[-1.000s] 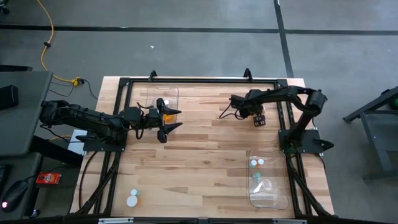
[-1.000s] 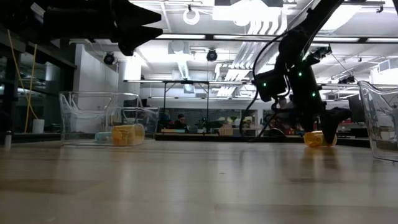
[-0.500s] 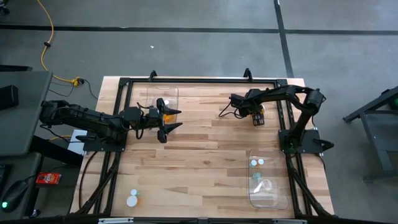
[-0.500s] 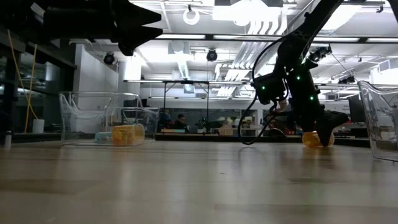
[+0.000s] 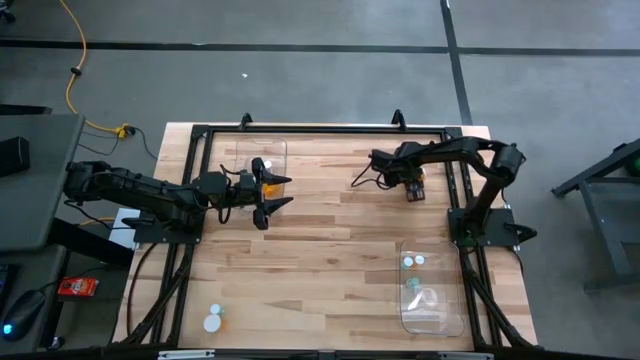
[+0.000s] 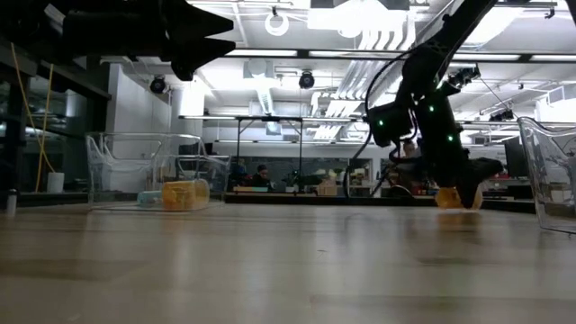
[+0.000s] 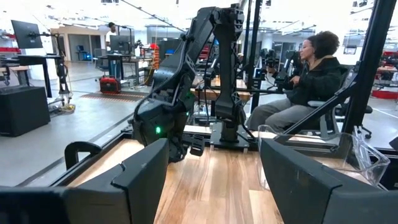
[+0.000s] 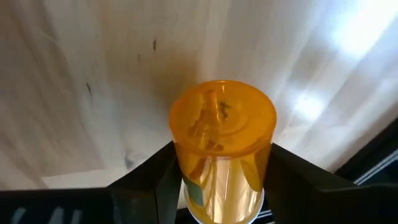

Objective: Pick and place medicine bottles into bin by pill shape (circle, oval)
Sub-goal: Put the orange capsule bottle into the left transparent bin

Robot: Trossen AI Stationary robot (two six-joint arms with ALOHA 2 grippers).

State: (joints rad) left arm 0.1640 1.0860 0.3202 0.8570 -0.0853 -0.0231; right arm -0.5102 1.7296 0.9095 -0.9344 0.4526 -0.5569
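right gripper (image 5: 412, 189) seen at the far right part of the desk (image 5: 330, 260), near the frame rail. an amber bottle (image 8: 221, 146) is held between its jaws; in the right wrist view both dark fingers (image 8: 152, 180) are pressed against the bottle's sides, its flat base shown toward the camera, wood grain behind it. in the low view the same bottle (image 6: 447, 198) is seen as an orange patch low at the gripper, close over the desk; whether it touches the wood cannot be told.

left gripper (image 5: 268, 205) is held above the near part of the far-left bin (image 5: 262, 150), jaws spread apart with nothing between them; in the left wrist view open desk is seen between the two fingers (image 7: 146, 180).

inside the far-left bin one amber bottle (image 6: 185, 194) is seen lying on its side, with a white cap (image 5: 257, 164) near it.

near-right bin (image 5: 432, 290) is noted holding pale, white-capped bottles (image 5: 413, 262).

two more pale bottles (image 5: 213, 320) are seen standing on the desk at the near-left corner, well apart from both bins.

a seated person (image 7: 311, 81) is seen in the room beyond the desk.
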